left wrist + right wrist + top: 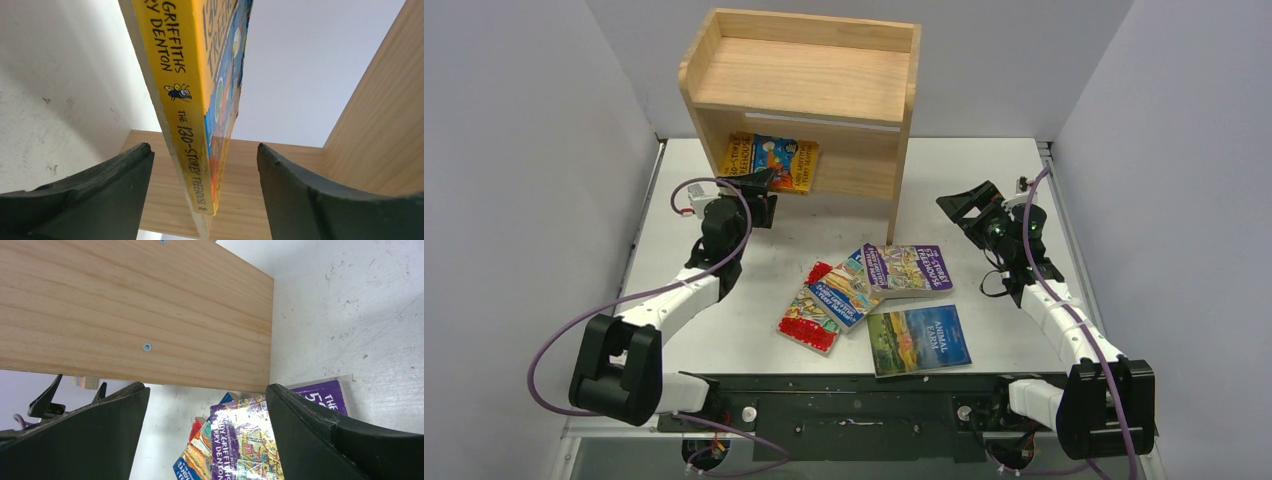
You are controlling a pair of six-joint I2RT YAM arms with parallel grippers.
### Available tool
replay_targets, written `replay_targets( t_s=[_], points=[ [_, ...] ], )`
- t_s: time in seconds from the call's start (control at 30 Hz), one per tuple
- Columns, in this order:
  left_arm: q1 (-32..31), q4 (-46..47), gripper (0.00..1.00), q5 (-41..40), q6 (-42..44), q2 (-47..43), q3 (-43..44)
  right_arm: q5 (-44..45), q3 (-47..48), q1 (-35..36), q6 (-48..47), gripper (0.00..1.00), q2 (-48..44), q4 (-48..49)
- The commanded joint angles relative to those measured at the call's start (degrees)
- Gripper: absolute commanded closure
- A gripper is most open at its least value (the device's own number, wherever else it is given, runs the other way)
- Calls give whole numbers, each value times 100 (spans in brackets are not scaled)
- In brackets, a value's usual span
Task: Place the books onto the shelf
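Left wrist view: my left gripper (203, 148) has its jaws apart, and the yellow book (185, 100) sits spine-on between them with a gap on each side, so I'm gripping nothing. The shelf (370, 125) shows behind it. From the top camera, that book is in the shelf's lower compartment, towards its left panel, with the gripper right at the opening.

My right gripper (207, 387) hangs with its jaws wide apart and nothing between them, off the shelf's right side and looking at that side panel.

In front of the shelf, on the table (984, 180), three books overlap: purple book (909, 268) on the blue book (849, 290), which lies on the red book (814, 315). Animal Farm (919, 338) lies flat alone, farthest from the shelf.
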Motion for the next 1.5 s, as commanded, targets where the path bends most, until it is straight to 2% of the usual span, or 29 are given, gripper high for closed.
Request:
replay_targets(
  t_s=[0.0, 0.1, 0.37, 0.43, 0.53, 0.67, 0.8, 0.9, 1.47],
  points=[
    [28, -258, 19, 47, 58, -196, 342, 20, 88, 32, -61, 10, -202, 162],
    [41, -542, 1, 137, 93, -315, 360, 16, 97, 36, -63, 10, -201, 142],
    [95, -964, 4, 314, 803, -1061, 184, -2, 87, 34, -68, 10, -238, 99],
    [151, -1012, 1, 317, 958, -1262, 53, -2, 85, 40, -80, 10, -249, 81],
    [204, -880, 17, 276, 1104, -1409, -169, -20, 71, 65, -70, 10, -226, 108],
    [295, -898, 51, 402, 1063, -1313, -251, -37, 42, 124, -33, 10, -181, 179],
    [298, -746, 74, 559, 999, -1110, -277, -28, 35, 126, -45, 10, -190, 185],
    [298, -599, 78, 627, 991, -977, -244, -21, 35, 122, -46, 10, -199, 179],
    [498, -142, 81, 771, 954, -504, -175, 28, 26, 124, -50, 10, -182, 150]
  ],
)
